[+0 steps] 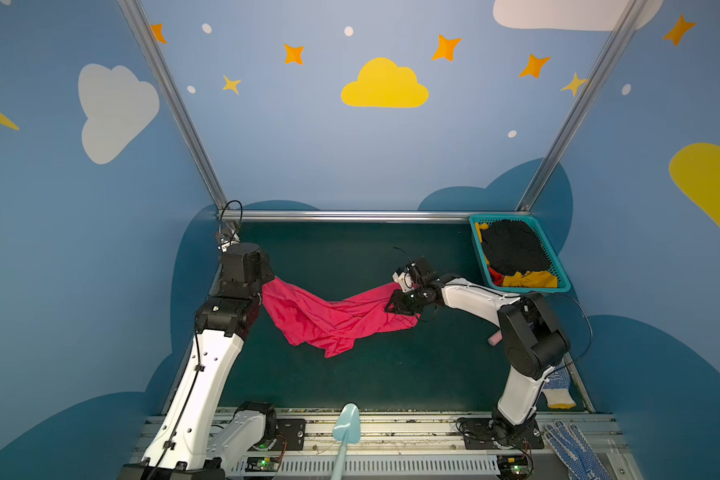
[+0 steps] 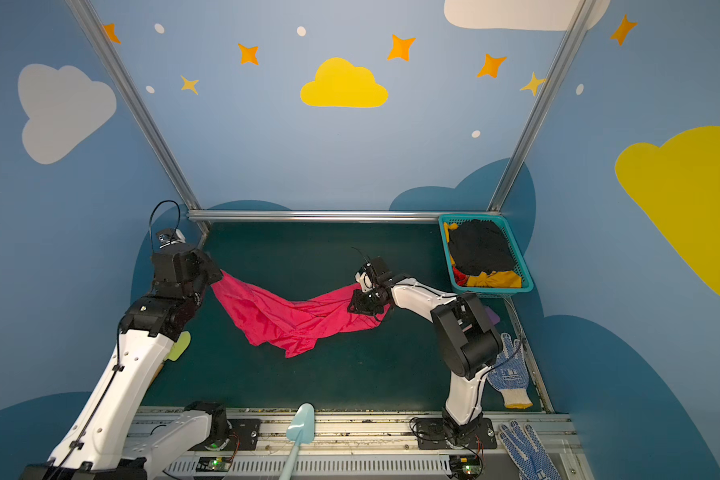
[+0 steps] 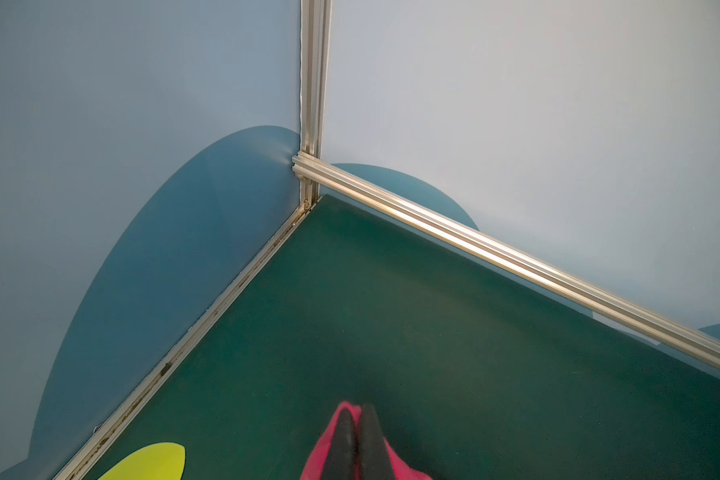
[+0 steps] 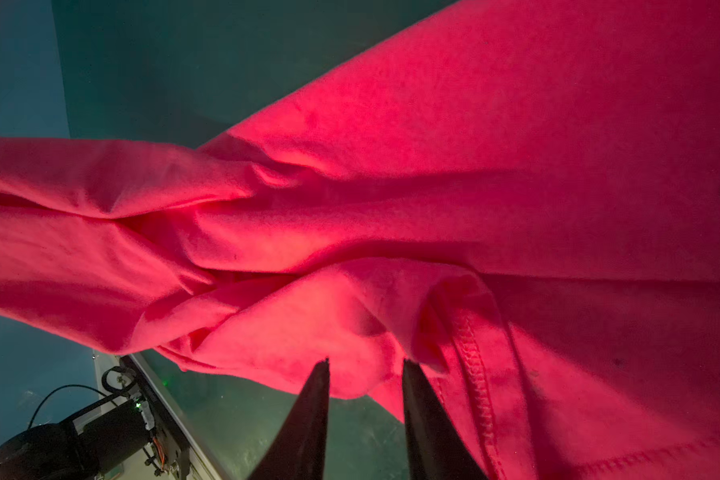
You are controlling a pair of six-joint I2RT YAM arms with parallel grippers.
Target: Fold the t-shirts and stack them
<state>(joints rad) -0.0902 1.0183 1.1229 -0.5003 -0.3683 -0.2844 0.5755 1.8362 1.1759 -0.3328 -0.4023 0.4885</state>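
At 9 o'clock left claw (image 3: pixel 356 409) squeezes pink t-shirt (image 1: pixel 321 320) tight; at 3 o'clock right claw (image 4: pixel 366 363), part open, straddles other end

both top views look down from high above my base, over the green table (image 1: pixel 350 382) toward the back wall (image 1: pixel 350 166); nearly alike, they share the whole scene. my left wrist camera faces the far left corner post (image 3: pixel 314 83) past my left gripper (image 3: pixel 357 409). my right wrist camera looks past my right gripper (image 4: pixel 366 365), close against the pink t-shirt (image 4: pixel 474 166), which both top views also show.
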